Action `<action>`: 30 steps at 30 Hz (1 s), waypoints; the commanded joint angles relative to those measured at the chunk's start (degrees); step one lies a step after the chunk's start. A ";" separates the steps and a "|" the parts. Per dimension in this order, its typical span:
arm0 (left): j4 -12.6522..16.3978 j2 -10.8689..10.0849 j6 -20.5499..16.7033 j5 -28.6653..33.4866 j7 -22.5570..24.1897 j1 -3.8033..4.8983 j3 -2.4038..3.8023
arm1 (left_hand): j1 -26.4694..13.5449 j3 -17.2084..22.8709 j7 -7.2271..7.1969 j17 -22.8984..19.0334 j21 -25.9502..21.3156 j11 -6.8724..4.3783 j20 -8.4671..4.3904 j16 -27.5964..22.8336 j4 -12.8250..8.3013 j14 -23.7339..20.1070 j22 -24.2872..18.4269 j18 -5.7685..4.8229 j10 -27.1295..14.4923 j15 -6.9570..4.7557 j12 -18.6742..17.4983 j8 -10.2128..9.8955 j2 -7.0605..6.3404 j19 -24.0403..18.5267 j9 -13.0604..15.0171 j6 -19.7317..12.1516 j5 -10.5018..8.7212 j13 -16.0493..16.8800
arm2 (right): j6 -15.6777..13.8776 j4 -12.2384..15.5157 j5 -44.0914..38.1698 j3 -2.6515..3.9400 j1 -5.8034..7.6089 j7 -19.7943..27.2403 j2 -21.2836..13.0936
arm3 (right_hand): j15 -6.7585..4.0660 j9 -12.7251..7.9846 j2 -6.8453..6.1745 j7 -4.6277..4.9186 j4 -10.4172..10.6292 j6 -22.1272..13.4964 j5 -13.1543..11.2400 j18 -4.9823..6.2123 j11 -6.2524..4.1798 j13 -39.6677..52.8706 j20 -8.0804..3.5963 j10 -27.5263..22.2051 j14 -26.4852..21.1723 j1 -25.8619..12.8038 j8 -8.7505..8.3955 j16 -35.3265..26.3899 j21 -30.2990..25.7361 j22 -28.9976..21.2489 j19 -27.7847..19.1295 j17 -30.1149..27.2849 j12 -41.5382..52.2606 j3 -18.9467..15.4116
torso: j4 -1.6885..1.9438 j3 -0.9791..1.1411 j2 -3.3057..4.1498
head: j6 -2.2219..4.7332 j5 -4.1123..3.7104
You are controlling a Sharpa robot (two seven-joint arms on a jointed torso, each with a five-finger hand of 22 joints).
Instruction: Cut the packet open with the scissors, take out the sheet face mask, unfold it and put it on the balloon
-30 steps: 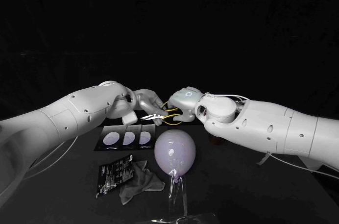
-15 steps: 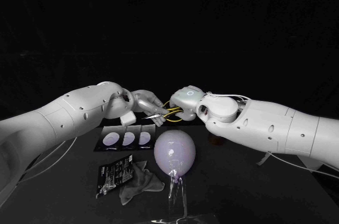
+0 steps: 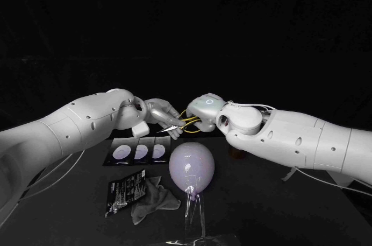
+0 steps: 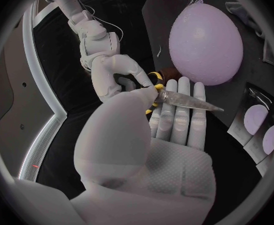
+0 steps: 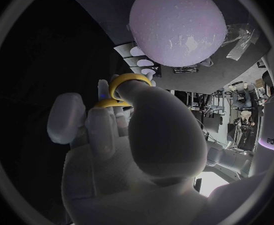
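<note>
The right hand [image 3: 200,117] has fingers through the loops of the yellow-handled scissors [image 3: 177,128]; the left hand [image 3: 159,112] pinches the blades. A mistimed release could drop them onto the balloon [image 3: 191,168], near the black packet [image 3: 128,192].

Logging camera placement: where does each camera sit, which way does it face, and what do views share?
Head view: on the robot's head, looking down at the table; both arms enter, left hand and right hand holding the scissors.
Left wrist view: behind the left hand, looking over its palm toward the balloon.
Right wrist view: behind the right hand, facing the balloon.
All share scissors and balloon.
</note>
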 commanded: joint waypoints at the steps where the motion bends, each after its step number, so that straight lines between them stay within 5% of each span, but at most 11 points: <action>1: -0.03 -0.04 0.93 -1.59 -0.87 -0.25 -0.20 | 0.78 1.15 -0.19 0.28 0.48 -0.97 -0.17 0.48 -1.71 0.81 0.23 0.29 1.61 -0.23 0.38 0.49 2.10 0.55 1.01 0.55 0.39 0.13 | -0.67 -0.19 -0.67 0.29 0.40 -1.76 -0.27 | 0.10 0.08 0.32 0.11 1.37 0.35 0.04 -0.86 -2.25 0.04 -0.01 8.44 2.93 -1.14 0.36 0.21 0.08 5.53 0.08 0.10 0.07 8.15 | -0.05 0.00 -0.02 | 0.05 -0.06; 5: -0.01 -0.04 0.33 -2.14 -0.68 -0.25 -0.21 | 0.46 1.00 -0.39 0.53 0.82 -1.18 -0.37 0.69 -1.77 1.25 0.38 0.27 2.13 -0.45 0.51 0.68 2.33 0.82 1.24 0.77 0.38 0.20 | -0.38 -0.25 -0.67 0.29 0.40 -1.56 -0.33 | 0.14 0.12 0.21 0.10 1.15 0.21 0.04 -0.82 -2.22 -0.02 -0.02 8.25 2.93 -1.28 0.29 0.24 -0.12 5.52 -0.04 0.12 -0.14 8.25 | -0.03 0.01 -0.03 | 0.15 -0.04; 10: 0.02 -0.05 -0.03 -2.59 -0.72 -0.26 -0.24 | 0.33 0.94 -0.49 0.70 1.05 -1.31 -0.52 0.82 -1.88 1.54 0.49 0.26 2.48 -0.60 0.59 0.81 2.47 1.00 1.41 0.92 0.38 0.26 | -0.79 -0.35 -0.24 0.29 0.42 -1.14 -0.38 | 0.75 -0.02 -3.42 0.55 -0.67 -1.96 0.24 -0.79 -1.70 -0.38 0.32 4.89 2.95 -2.80 -0.84 0.39 -0.66 5.64 -0.49 0.27 -0.54 6.05 | -0.03 -0.02 -0.04 | 0.12 -0.06; 12: 0.04 -0.06 -0.02 -2.76 -0.83 -0.26 -0.26 | 0.30 0.93 -0.51 0.75 1.11 -1.34 -0.56 0.85 -1.93 1.62 0.52 0.26 2.57 -0.63 0.61 0.85 2.49 1.04 1.45 0.97 0.38 0.27 | -1.48 -0.35 -0.03 0.29 0.42 -0.73 -0.43 | 0.76 -0.13 -3.73 0.48 -0.78 -2.43 0.25 -0.75 -1.62 -0.36 0.38 4.50 2.95 -3.04 -1.13 0.41 -0.83 5.63 -0.58 0.28 -0.52 5.69 | -0.03 -0.01 -0.01 | 0.22 -0.06; 19: 0.14 -0.05 0.26 -3.25 -1.26 -0.26 -0.29 | 0.26 0.90 -0.57 0.89 1.32 -1.43 -0.69 0.95 -2.11 1.84 0.61 0.26 2.83 -0.74 0.67 0.96 2.52 1.17 1.61 1.12 0.38 0.31 | -2.38 -0.10 2.44 0.29 0.43 1.33 -0.64 | 0.53 -1.26 -8.22 -0.61 0.42 -6.01 0.31 0.29 -1.59 -0.53 0.61 -4.09 2.04 -7.29 -3.46 -1.37 -6.34 3.86 -2.66 -3.19 -0.57 2.09 | 0.00 -0.02 0.03 | 0.41 -0.12; 24: 0.13 -0.01 0.48 -3.40 -1.71 -0.26 -0.31 | 0.26 0.90 -0.59 0.95 1.42 -1.46 -0.75 0.98 -2.23 1.92 0.66 0.25 2.93 -0.79 0.68 1.00 2.51 1.23 1.67 1.18 0.39 0.32 | -2.97 0.66 3.98 0.29 0.43 2.80 -1.08 | 0.22 -1.43 -8.54 -0.91 0.46 -6.31 0.36 0.16 -1.73 -0.47 0.48 -4.58 2.34 -7.48 -3.71 -0.78 -5.54 4.13 -2.25 -1.94 -0.48 1.64 | 0.01 0.00 -0.01 | 0.39 -0.04; 26: 0.13 0.00 0.69 -3.43 -1.93 -0.27 -0.33 | 0.29 0.90 -0.61 1.02 1.54 -1.50 -0.83 1.02 -2.40 2.02 0.72 0.25 3.03 -0.83 0.69 1.04 2.44 1.29 1.74 1.22 0.39 0.34 | -3.06 1.19 4.43 0.29 0.44 3.20 -1.37 | -0.96 -1.59 -8.34 -1.12 0.42 -6.36 0.73 -0.18 -1.93 -0.43 -0.09 -4.68 2.96 -7.27 -3.85 0.49 -3.50 4.85 -1.19 0.43 -0.42 1.66 | 0.00 0.01 -0.04 | 0.43 -0.05; 30: 0.11 -0.01 0.98 -3.48 -2.23 -0.27 -0.37 | 0.29 0.90 -0.61 1.02 1.54 -1.50 -0.83 1.02 -2.40 2.02 0.72 0.25 3.03 -0.83 0.69 1.04 2.44 1.29 1.74 1.22 0.39 0.34 | -2.79 2.27 4.91 0.29 0.45 3.70 -1.96 | -1.37 -1.59 -8.16 -1.38 0.40 -5.97 0.88 -0.32 -2.34 -0.39 -0.44 -4.57 3.12 -7.15 -3.71 0.85 -2.66 5.17 -0.73 1.01 -0.35 1.73 | -0.04 0.00 -0.06 | 0.36 -0.02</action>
